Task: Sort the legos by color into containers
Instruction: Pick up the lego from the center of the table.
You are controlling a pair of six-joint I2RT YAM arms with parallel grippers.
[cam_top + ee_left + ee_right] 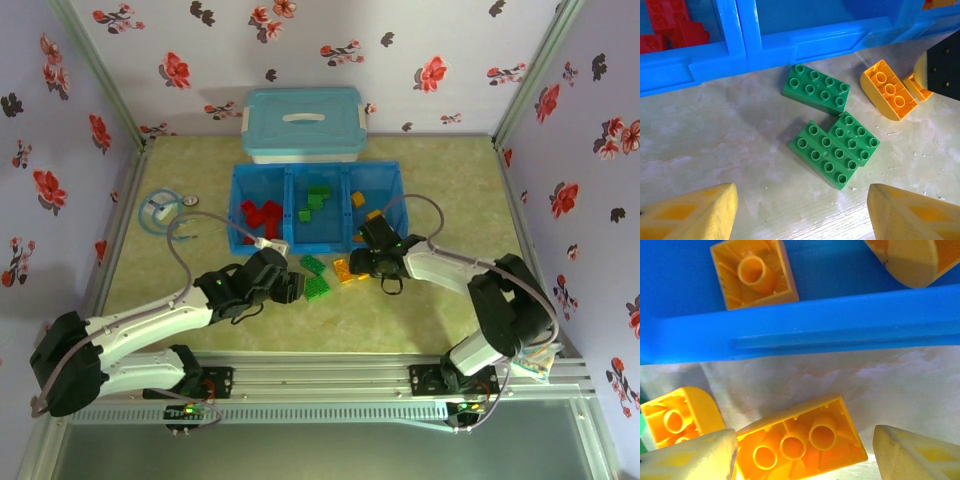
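Note:
The blue tray [237, 215] has three containers: red legos [262, 215] on the left, green legos [317, 200] in the middle, orange legos [358, 198] on the right. In front of the tray, three green legos [825, 160] lie on the table ahead of my open left gripper [802, 212], apart from its fingers. An upturned orange lego [800, 442] lies between the fingers of my right gripper [805, 460]. The jaws stand open, with a gap at the right finger [920, 455]. A curved orange lego [677, 415] lies just to its left.
A pale-blue lidded box [302, 125] stands behind the tray. A coiled cable [160, 210] lies at the table's left. The tray's front wall [805, 327] runs close ahead of the right gripper, with orange legos [754, 275] behind it. Flowered walls enclose the table.

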